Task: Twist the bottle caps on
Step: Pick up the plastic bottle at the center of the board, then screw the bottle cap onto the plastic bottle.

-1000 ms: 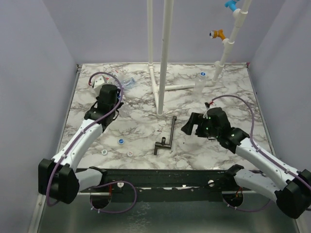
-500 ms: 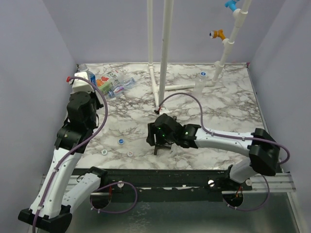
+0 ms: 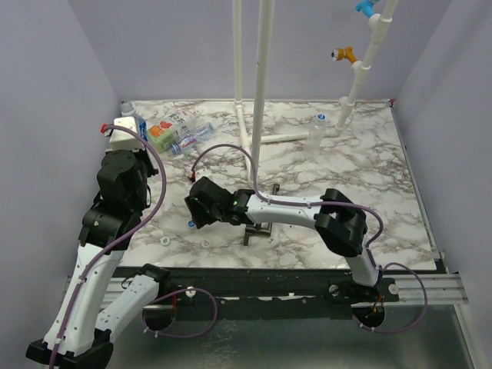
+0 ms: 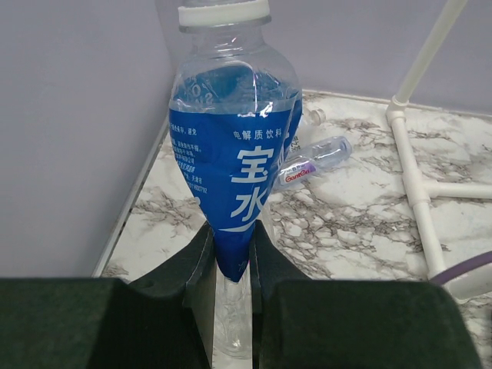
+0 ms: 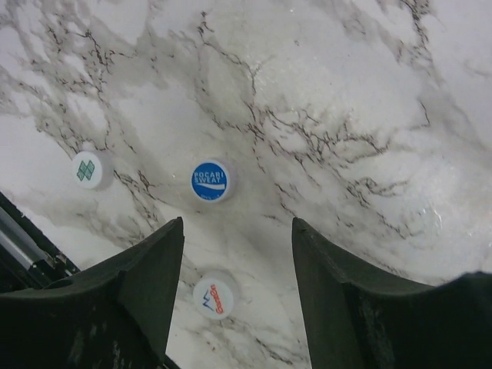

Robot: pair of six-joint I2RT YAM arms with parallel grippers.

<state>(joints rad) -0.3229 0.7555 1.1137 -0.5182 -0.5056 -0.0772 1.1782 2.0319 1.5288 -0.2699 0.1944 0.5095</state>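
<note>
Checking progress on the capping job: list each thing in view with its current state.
Left gripper: shut on the blue-label bottle.
Blue-label bottle: clamped at its base end.
Right gripper: open, empty, over the blue cap.
Blue cap: loose on the table, top up.
Green-marked cap: loose, top up.
Red-marked cap: loose, top up.
Orange-label bottle: lying on its side.

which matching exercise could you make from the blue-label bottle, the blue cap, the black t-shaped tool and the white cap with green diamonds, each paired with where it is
Things:
1. blue-label bottle
2. blue cap
3. black T-shaped tool
4. white cap with green diamonds

Places:
A. lying flat mid-table in the top view
B. clamped in the left gripper
C. on the marble table, ahead of the gap in the open right gripper
D. on the marble, left of the blue cap in the right wrist view

Pairs: 1-B, 2-C, 3-A, 4-D
</note>
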